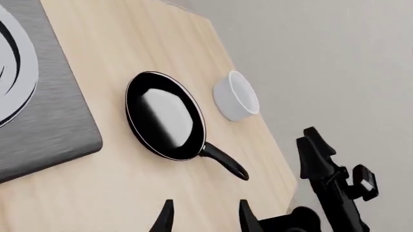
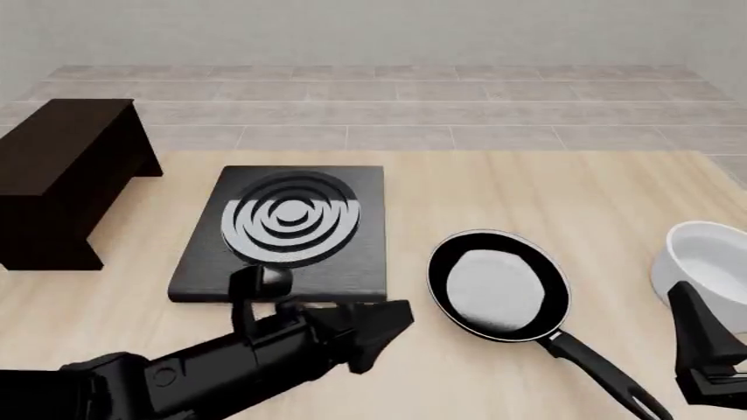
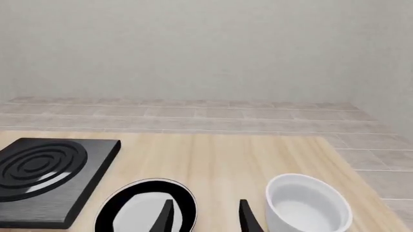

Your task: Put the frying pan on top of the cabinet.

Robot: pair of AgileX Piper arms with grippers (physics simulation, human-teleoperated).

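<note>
Black stove slab (image 2: 286, 234) with grey rings, white bowl (image 2: 704, 265) at table's (image 2: 491, 188) right edge

Left arm (image 2: 175, 376) reaches in low from the near left, forearm angled right; left gripper (image 1: 205, 215) has fingers parted, holding nothing; right gripper (image 3: 205, 215) likewise parted and unloaded, sitting at the near right edge.

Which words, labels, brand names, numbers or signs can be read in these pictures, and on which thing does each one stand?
None can be read.
The pan, bowl, stove and cabinet carry no writing in any view.
The grey rings on the stove are a pattern, not a sign.
Both arms are plain black, with no label showing.
</note>
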